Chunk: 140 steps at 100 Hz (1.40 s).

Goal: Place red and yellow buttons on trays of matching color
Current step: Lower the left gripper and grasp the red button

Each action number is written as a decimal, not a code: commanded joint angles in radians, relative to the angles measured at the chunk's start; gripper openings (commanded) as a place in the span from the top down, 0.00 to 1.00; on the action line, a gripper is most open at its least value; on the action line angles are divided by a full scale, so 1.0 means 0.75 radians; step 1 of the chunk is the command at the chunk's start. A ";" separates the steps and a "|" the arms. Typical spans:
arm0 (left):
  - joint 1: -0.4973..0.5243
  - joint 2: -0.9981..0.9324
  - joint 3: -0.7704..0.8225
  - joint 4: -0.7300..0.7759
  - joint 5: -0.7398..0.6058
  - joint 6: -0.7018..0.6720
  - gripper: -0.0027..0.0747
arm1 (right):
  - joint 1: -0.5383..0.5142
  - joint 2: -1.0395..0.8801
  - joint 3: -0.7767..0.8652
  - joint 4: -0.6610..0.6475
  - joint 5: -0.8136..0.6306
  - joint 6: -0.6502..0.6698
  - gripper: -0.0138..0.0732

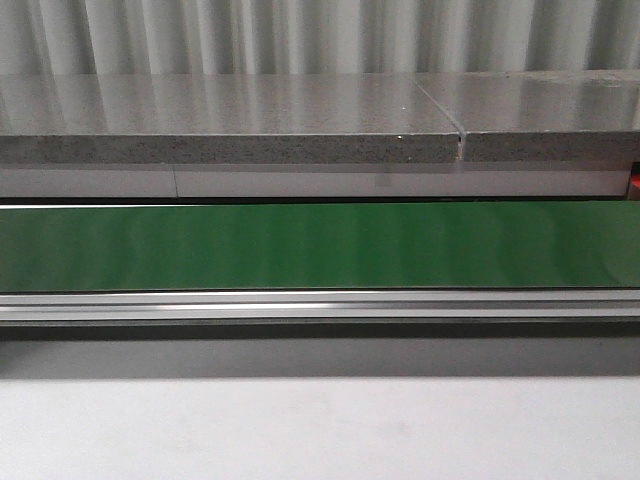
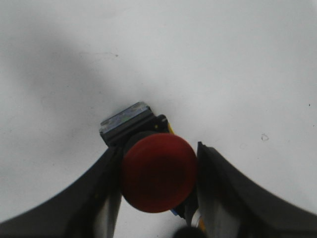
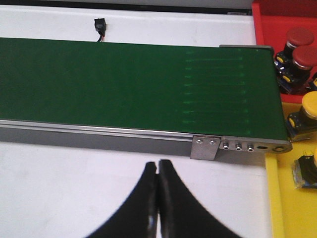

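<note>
Left gripper [image 2: 158, 186] pinching a red button [image 2: 157, 171]: dark fingers [image 2: 223, 191] pressed on either side of the round red cap, above bare white worktop [image 2: 223, 59]. Cap faces the wrist camera; the button's long axis runs from cap to the grey metal base block [image 2: 126, 121], which points away from the camera toward the worktop. A bit of yellow shows on the body behind the cap. Cannot tell if the base touches the worktop.

Right gripper [image 3: 158, 198] fingers pressed together, nothing between them, over white worktop just beside the near rail of the green conveyor belt [image 3: 124, 84]. Past the belt's end: red tray [image 3: 265, 25] with two red-capped buttons [image 3: 299, 47] close together, caps up; yellow tray [image 3: 275, 198] with a yellow-capped button [image 3: 307, 111] by the belt end, and another button [image 3: 307, 171] only partly in frame. Small black connector [image 3: 100, 25] with wires lies on the worktop beyond the belt's far edge.

Front view: green belt with metal rail [image 1: 320, 303], grey stone-like ledge [image 1: 230, 130] behind; neither arm nor any button visible there.
</note>
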 commanded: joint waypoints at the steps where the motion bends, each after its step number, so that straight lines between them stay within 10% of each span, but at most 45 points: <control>1: 0.001 -0.070 -0.041 -0.034 -0.034 -0.008 0.71 | 0.004 0.007 -0.032 -0.006 -0.087 -0.009 0.90; 64: 0.001 -0.315 0.010 0.061 0.064 0.266 0.71 | 0.004 0.007 -0.032 -0.006 -0.087 -0.009 0.90; 140: -0.178 -0.776 0.574 -0.133 -0.058 0.530 0.71 | 0.004 0.007 -0.032 -0.006 -0.087 -0.009 0.90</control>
